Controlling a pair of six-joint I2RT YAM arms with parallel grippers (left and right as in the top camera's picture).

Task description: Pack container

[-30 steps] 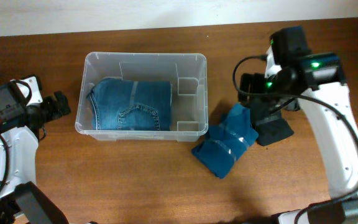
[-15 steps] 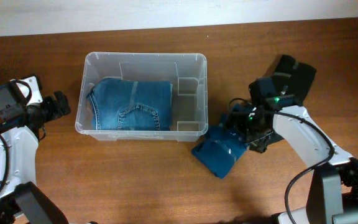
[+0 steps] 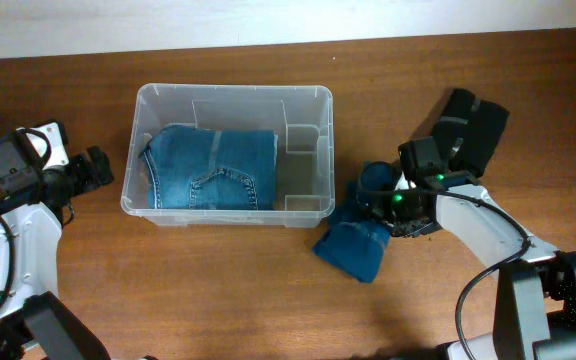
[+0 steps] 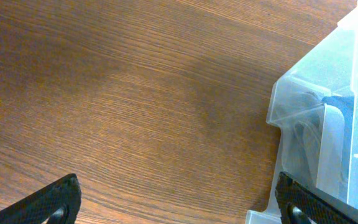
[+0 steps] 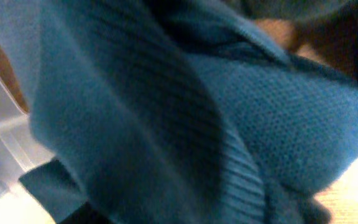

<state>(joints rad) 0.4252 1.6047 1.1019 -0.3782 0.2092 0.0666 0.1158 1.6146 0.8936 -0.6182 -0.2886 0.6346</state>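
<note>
On the counter (image 3: 218, 290), left of centre: the container (image 3: 233, 90), upright and open-topped. Holds folded jeans (image 3: 211, 168) across its left and middle parts; shows bare floor and moulded ribs at the right end.

Just beside its right wall, on the wood: a crumpled blue knit sweater (image 3: 356, 245). Lies close against the container's lower right corner, touching or not, cannot tell.

Pressed into the sweater's upper edge: the right jaws, with the right arm (image 3: 478, 225) bent behind them. Filling most of the right wrist view: the sweater (image 5: 166, 124), ribbed, blurred and very close. Hides both fingers there, so cannot tell whether clenched or released.

Just to the left of the container: the left jaws, spread wide and grasping nothing. In the left wrist view, two black fingertips (image 4: 55, 196) at the bottom corners. Between them, only the counter (image 4: 135, 112). At the right edge, the container (image 4: 328, 118), one corner of it, with a glimpse of blue through the wall.
</note>
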